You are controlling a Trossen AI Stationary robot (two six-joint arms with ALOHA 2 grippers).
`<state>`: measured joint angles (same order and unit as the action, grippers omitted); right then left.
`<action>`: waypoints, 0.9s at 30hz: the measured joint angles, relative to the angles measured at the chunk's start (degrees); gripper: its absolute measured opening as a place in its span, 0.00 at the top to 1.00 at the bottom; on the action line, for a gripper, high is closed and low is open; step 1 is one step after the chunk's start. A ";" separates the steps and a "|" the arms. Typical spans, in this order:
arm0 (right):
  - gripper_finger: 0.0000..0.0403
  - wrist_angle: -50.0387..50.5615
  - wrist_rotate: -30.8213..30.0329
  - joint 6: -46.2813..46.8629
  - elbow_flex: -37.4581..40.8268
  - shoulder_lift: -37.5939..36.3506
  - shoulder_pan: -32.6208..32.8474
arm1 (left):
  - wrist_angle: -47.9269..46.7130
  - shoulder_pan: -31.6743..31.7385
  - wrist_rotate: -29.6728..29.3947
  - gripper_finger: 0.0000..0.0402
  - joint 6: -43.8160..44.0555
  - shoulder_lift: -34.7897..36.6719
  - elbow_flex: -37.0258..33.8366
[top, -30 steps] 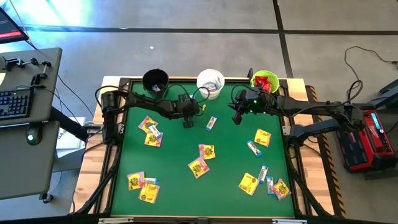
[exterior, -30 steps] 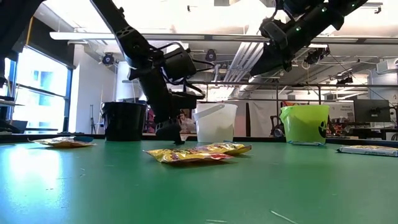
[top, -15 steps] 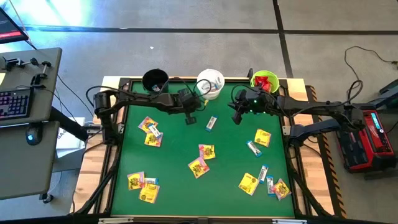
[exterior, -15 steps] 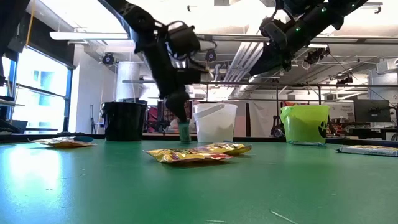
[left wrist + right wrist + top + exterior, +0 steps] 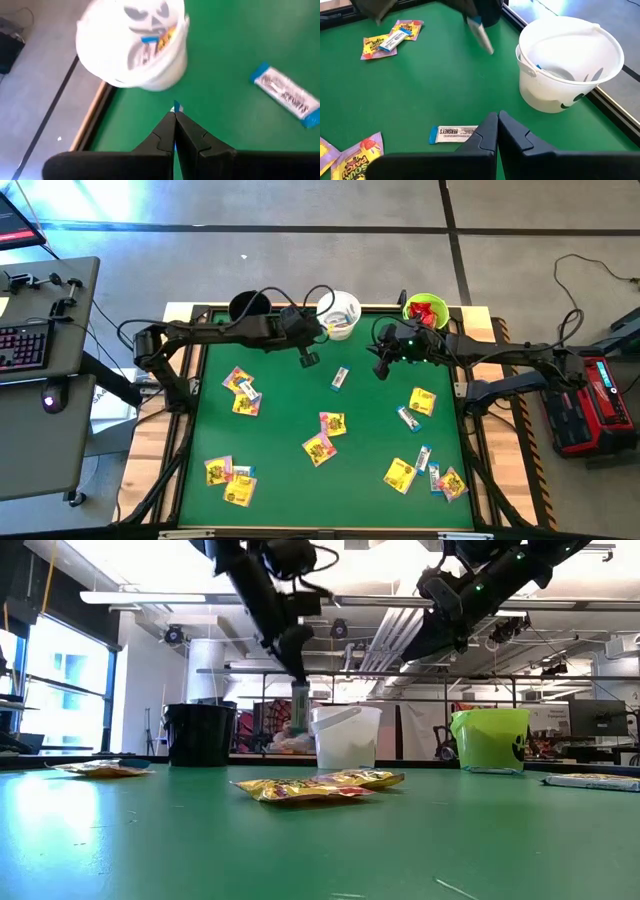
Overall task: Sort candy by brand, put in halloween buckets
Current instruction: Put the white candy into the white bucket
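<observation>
From above, the left tool (image 5: 308,359) hangs over the green surface (image 5: 285,415) just in front of the white bucket (image 5: 339,313), its fingers clamped on a slim white-and-blue bar. The right tool (image 5: 380,368) waits closed and empty near the lime green bucket (image 5: 425,310), which holds red packets. The black bucket (image 5: 249,308) stands at the far edge, left of the white one. Another white-and-blue bar (image 5: 340,379) lies between the two tools, and yellow packets (image 5: 319,448) and more slim bars are scattered across the rest of the surface. At table height, the left tool (image 5: 298,690) is raised above the surface with the held bar (image 5: 298,712) hanging straight down, just beside the white bucket (image 5: 346,737); the black bucket (image 5: 198,734) is to its left and the lime green bucket (image 5: 490,739) to its right, while yellow packets (image 5: 318,783) lie in the foreground. From the left wrist, the closed fingers (image 5: 165,135) pinch the bar, only its blue tip (image 5: 176,107) showing, and the white bucket (image 5: 132,44) ahead already holds a few bars. From the right wrist, the shut right tool (image 5: 497,120) hovers over the lying bar (image 5: 454,133), with the white bucket (image 5: 567,65) beyond and the left tool's held bar (image 5: 481,34) hanging tilted near it.
</observation>
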<state>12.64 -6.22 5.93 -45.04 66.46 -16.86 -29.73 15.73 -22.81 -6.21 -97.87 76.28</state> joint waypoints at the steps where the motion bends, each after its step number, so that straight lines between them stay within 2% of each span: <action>1: 1.00 0.00 0.00 0.00 0.00 0.00 0.00 | -0.24 0.02 -0.17 1.00 0.03 0.02 0.86; 11: 1.00 -0.02 0.00 0.00 0.00 0.00 0.00 | 0.27 4.30 -0.07 1.00 2.98 0.05 10.84; 15: 1.00 -0.01 0.00 0.00 0.00 0.00 0.00 | 1.17 7.10 2.29 1.00 3.05 -0.13 13.04; 22: 0.98 0.31 0.31 1.91 0.00 0.00 0.00 | 0.59 9.05 11.60 1.00 9.01 0.00 11.77; 27: 0.85 0.16 1.11 5.60 -0.05 0.67 1.32 | 8.45 8.26 17.68 1.00 14.54 0.94 3.92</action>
<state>12.81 -5.11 11.54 -45.09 67.12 -15.54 -21.27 23.99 -5.14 8.33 -96.92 80.20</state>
